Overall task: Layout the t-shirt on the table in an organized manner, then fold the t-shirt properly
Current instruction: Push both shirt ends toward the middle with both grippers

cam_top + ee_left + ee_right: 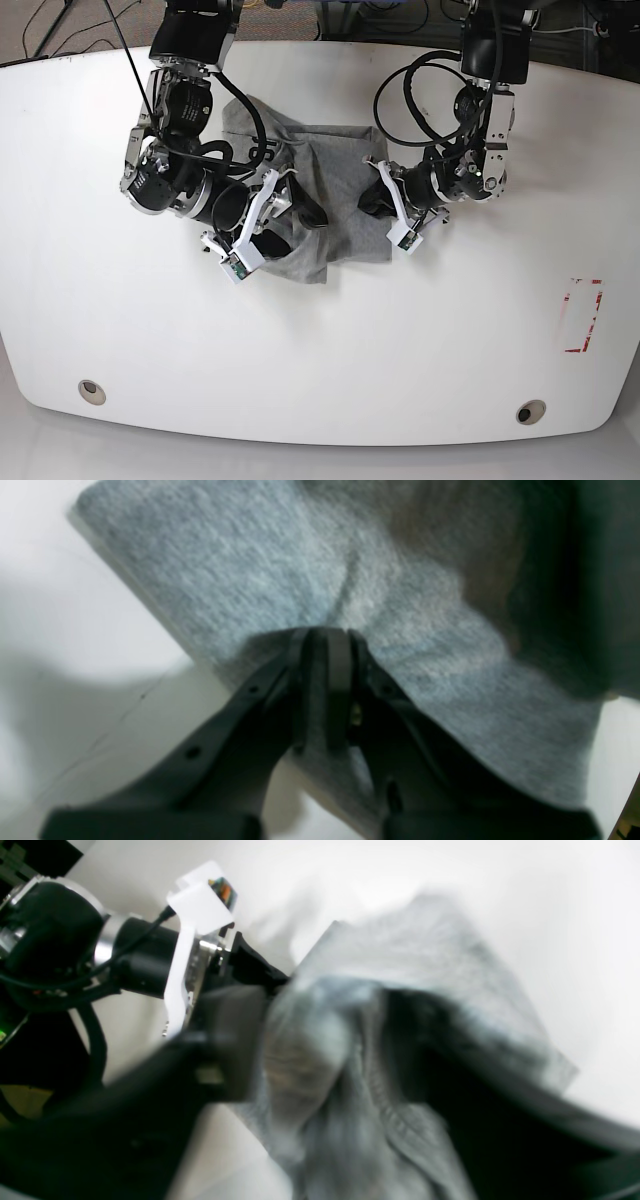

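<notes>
T-shirt (320,200) bunched mid-table (330,340), pinned between both arms.
Left gripper (327,645) clamped on its edge, cloth running away ahead of the jaws; right gripper (290,215) over the opposite side, jaw state unclear, motion-blurred.

Base view set high above, looking straight down on the whole counter (320,340), each wrist view carried close behind its pincer, aimed along the fingers, grey t-shirt (330,200) shared by all three, close and blurred.
</notes>
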You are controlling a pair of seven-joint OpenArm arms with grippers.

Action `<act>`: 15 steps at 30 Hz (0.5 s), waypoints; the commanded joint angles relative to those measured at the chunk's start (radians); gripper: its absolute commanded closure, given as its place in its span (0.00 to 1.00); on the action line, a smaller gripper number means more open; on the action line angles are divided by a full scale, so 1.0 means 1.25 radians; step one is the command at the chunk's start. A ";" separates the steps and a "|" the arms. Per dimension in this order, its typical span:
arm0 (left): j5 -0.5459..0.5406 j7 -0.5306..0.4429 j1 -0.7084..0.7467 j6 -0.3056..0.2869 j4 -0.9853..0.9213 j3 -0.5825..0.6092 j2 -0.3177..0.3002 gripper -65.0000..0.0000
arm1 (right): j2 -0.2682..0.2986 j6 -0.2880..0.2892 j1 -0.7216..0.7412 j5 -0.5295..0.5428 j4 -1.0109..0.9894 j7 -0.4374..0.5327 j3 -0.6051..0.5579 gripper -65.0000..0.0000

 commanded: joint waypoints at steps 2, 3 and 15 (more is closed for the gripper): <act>0.032 0.044 0.000 0.004 -0.001 0.003 0.001 0.93 | 0.001 0.001 0.017 0.020 0.028 0.018 -0.030 0.19; 0.032 0.044 0.000 0.004 -0.001 0.003 0.001 0.93 | 0.001 0.001 0.017 0.020 0.034 0.018 -0.039 0.18; 0.026 0.044 -0.016 0.004 0.004 -0.002 0.003 0.92 | 0.017 0.001 -0.020 0.016 0.070 0.013 -0.072 0.17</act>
